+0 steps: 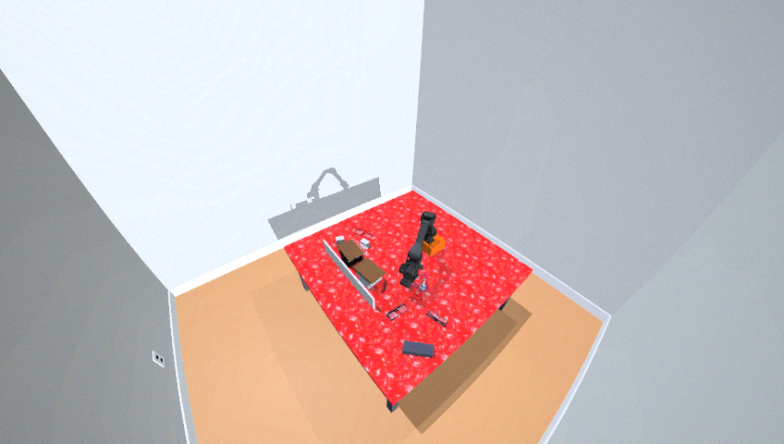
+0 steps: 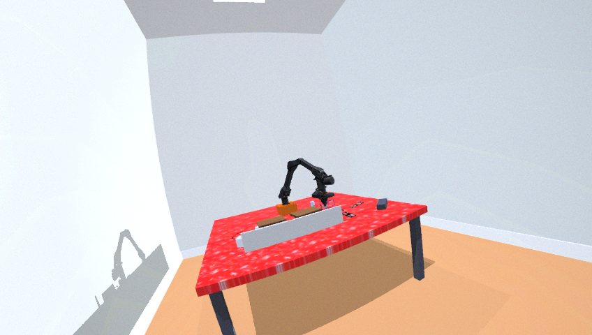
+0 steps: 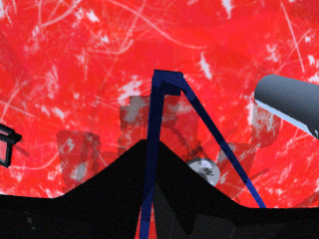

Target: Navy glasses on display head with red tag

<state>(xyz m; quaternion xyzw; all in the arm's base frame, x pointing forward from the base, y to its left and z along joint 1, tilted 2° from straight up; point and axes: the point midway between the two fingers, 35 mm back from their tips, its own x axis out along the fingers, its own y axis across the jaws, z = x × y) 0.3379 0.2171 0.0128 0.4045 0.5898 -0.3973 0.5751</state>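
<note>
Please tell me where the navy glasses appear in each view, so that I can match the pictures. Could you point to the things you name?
Top: the navy glasses (image 1: 423,275) (image 2: 333,202) (image 3: 156,112) are a tiny blue trace just right of centre, below mid-height.
Exterior: small again, right of centre, below mid-height, beyond the white panel (image 2: 292,228) (image 1: 349,274).
Wrist: large, running from the centre down to the bottom edge.
Shared landmark: the red tabletop (image 1: 483,269) (image 2: 226,252) (image 3: 55,55).
</note>
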